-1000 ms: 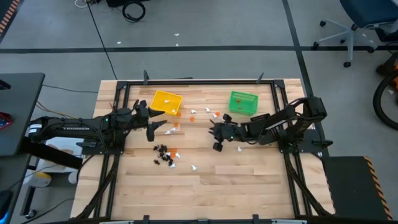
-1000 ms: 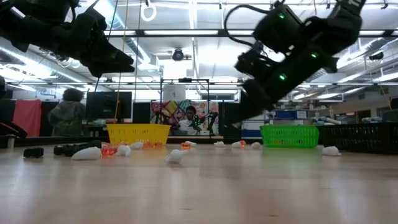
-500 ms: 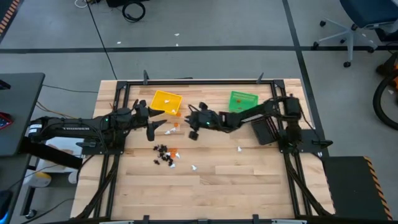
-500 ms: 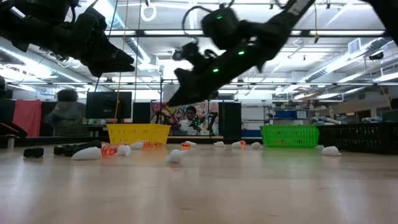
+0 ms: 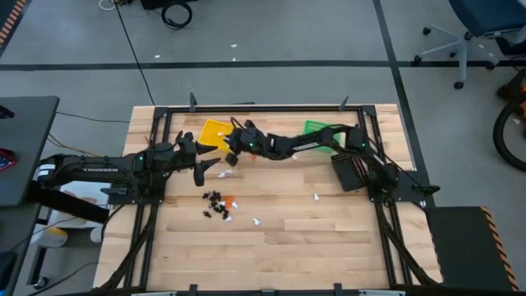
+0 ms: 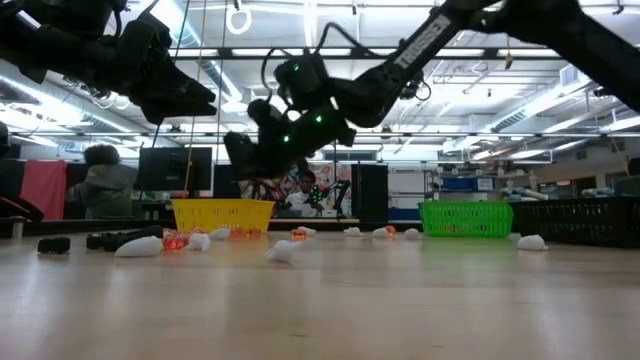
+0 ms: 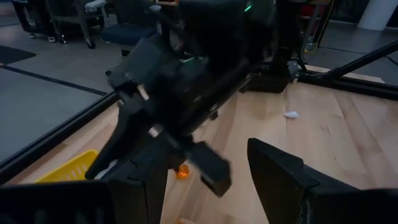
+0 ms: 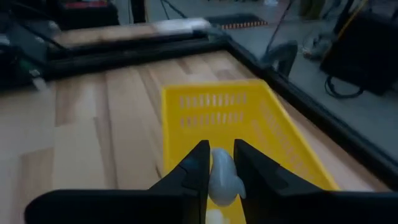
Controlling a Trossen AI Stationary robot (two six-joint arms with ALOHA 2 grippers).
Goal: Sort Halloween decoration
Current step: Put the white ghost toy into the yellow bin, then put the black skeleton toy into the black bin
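**Right arm stretched to the yellow bin, white trinket in its fingers**

High view: the right arm reaches from its base at the table's right edge across the back of the table, past the green bin, in a long, nearly flat line. The right gripper sits at the near right edge of the yellow bin. The left arm reaches high and level from the left edge, and the left gripper hangs just in front of the yellow bin, close to the right one but apart from it. Loose trinkets lie on the wood in front of the left gripper, dark ones bunched with a few white and orange; one white piece lies alone further right. A black bin rests by the right arm's base.

Low view: the right gripper hangs in the air above the yellow bin, wrist tipped downward, arm slanting up to the upper right. The left gripper hovers high at upper left.

Left wrist view: the left fingers stand wide apart with nothing between them; the right arm's gripper fills the space ahead, blurred.

Right wrist view: the right fingers are nearly closed, pinching a white trinket directly over the yellow bin.
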